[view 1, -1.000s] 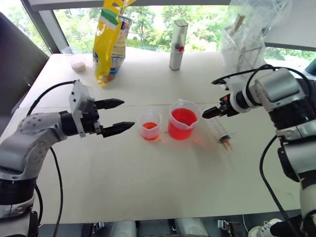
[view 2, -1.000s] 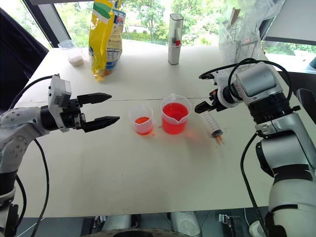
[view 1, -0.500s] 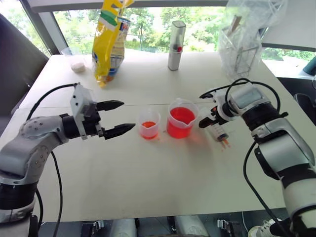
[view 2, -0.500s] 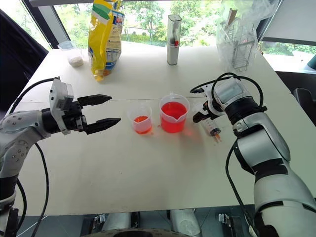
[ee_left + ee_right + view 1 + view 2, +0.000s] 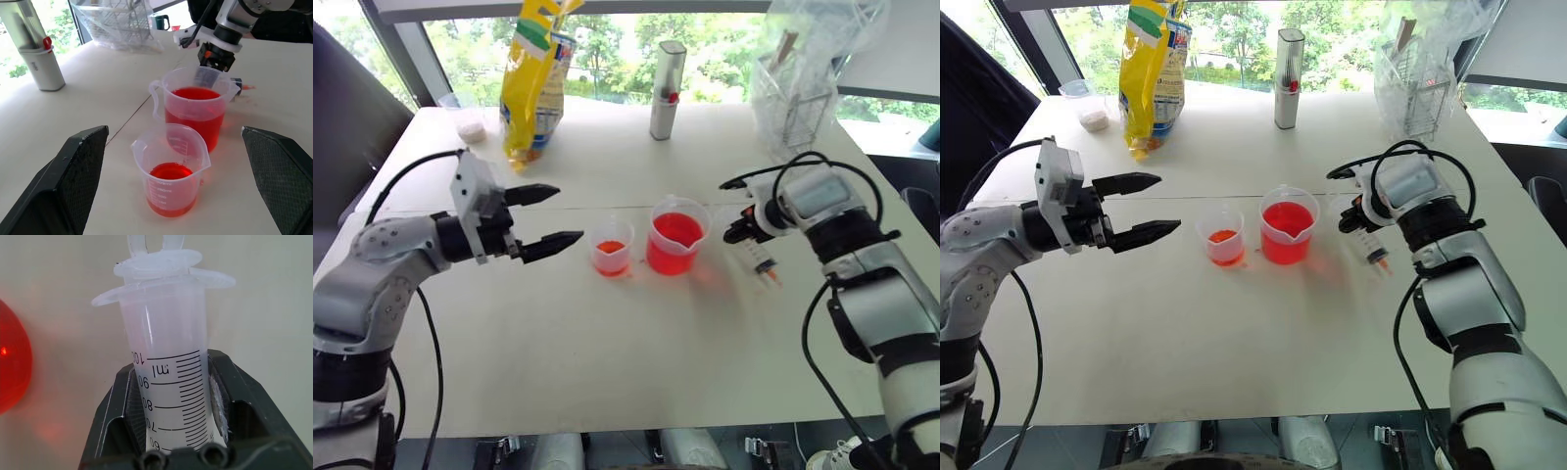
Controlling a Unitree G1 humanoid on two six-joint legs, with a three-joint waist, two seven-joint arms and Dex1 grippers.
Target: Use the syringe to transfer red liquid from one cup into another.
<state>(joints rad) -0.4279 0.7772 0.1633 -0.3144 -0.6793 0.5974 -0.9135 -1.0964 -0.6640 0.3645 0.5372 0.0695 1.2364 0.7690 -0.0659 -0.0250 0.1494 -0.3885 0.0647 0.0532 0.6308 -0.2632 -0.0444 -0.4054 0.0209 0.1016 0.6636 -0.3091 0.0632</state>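
Observation:
The syringe (image 5: 762, 262) lies on the white table just right of the larger cup (image 5: 675, 238), its red-stained tip pointing toward me. My right gripper (image 5: 741, 227) is down on its plunger end, shut on the clear graduated barrel (image 5: 168, 382), with a black finger (image 5: 115, 421) pressed to each side. The larger cup is well over half full of red liquid (image 5: 195, 105). To its left stands the smaller cup (image 5: 610, 247) with a shallow layer of red liquid. My left gripper (image 5: 566, 213) hovers open left of the smaller cup, pointing at it and holding nothing.
At the back of the table (image 5: 607, 362) stand a yellow bag (image 5: 530, 78), a white-grey bottle (image 5: 666, 90), a small cup of white stuff (image 5: 468, 125) and a wire rack wrapped in plastic (image 5: 798, 83). A seam crosses the table behind the cups.
My right gripper has dropped onto the syringe's plunger end and shut on the barrel. The left gripper has stayed open in about the same place.

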